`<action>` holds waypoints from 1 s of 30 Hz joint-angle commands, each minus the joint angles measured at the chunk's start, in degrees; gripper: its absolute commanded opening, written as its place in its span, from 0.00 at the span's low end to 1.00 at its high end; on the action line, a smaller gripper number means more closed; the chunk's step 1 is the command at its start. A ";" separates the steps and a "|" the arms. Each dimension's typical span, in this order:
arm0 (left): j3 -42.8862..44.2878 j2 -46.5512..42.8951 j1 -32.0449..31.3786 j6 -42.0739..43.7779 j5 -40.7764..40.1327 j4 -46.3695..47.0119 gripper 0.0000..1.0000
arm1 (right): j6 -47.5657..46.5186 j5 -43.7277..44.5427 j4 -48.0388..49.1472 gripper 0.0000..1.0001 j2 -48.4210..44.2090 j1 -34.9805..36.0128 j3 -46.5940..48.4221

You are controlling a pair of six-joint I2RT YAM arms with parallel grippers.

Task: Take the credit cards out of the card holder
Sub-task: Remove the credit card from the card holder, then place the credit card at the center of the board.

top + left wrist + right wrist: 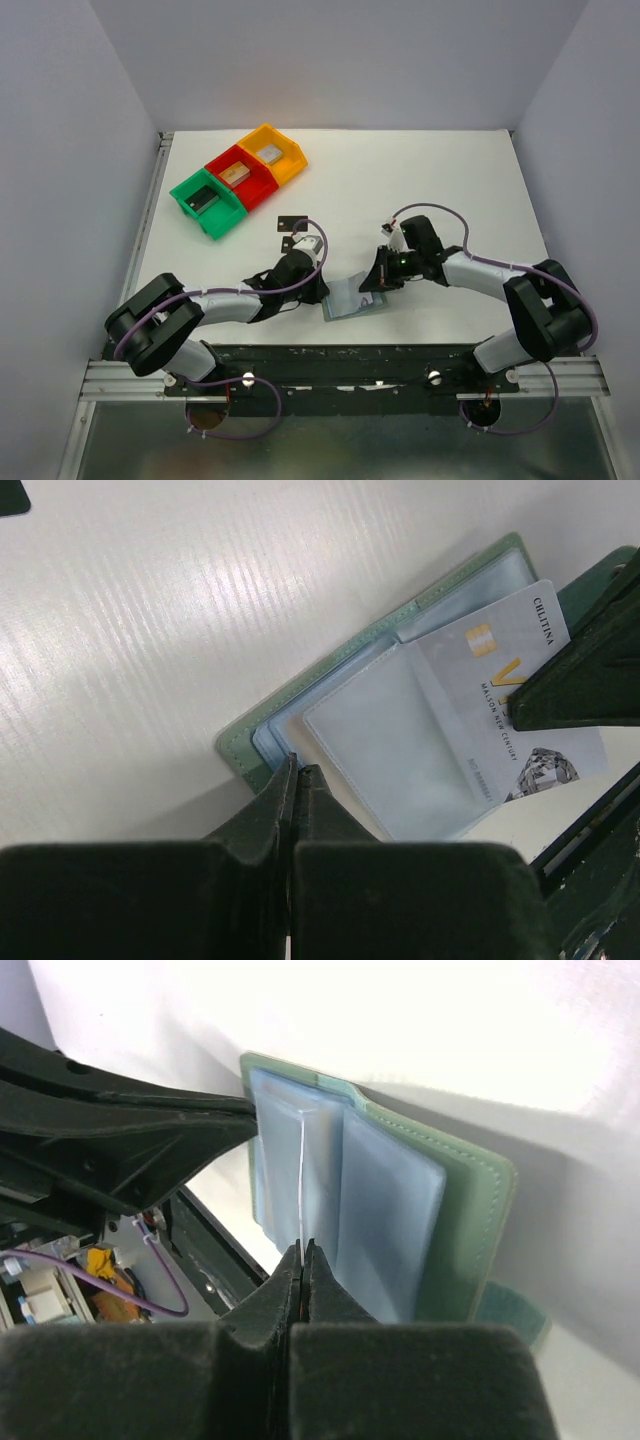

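The left arm's jaws, nearest its wrist camera, are pinched shut on the near edge of the card holder (pixel 380 730). It lies open on the white worktop (pixel 430 170), at the near side, between the two sets of jaws. Opposite, the right arm's jaws are closed thin on a pale silvery credit card (pixel 480 675), which sits partway out of a clear sleeve and shows edge-on from the right wrist. The card looks light, stiff and slick, so a firm pinch on its exposed end, pulled straight along the sleeve, seems the surest hold. The holder looks soft and light and would likely slide with the card unless pinned at its stitched green border. A small black rectangle (pixel 292 222), possibly another card, lies on the worktop just beyond the left wrist. Whether more cards sit in the other sleeves cannot be told. A green bin (pixel 207 203), red bin (pixel 240 178) and yellow bin (pixel 270 152) stand side by side at the far left.
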 commanded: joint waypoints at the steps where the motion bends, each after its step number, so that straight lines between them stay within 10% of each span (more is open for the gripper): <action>1: -1.56 -0.52 0.13 0.16 -1.79 -3.32 0.00 | -2.24 5.47 -6.98 0.00 -2.23 -0.55 1.85; 12: 0.20 -3.94 0.13 2.70 -1.09 -3.41 0.03 | -8.39 17.52 -19.37 0.00 -14.36 -0.46 6.42; 19: 5.46 -15.01 0.04 5.25 -0.99 -7.71 0.60 | -13.66 16.30 -25.97 0.00 -18.76 -0.55 11.69; 25: 8.29 -26.69 0.39 8.23 -1.36 -12.99 0.73 | -17.62 -0.97 -23.53 0.00 -20.60 -0.02 13.02; 30: 8.99 -35.84 4.95 10.09 17.23 -15.18 0.71 | -17.80 -17.96 -11.57 0.00 -23.33 2.96 9.24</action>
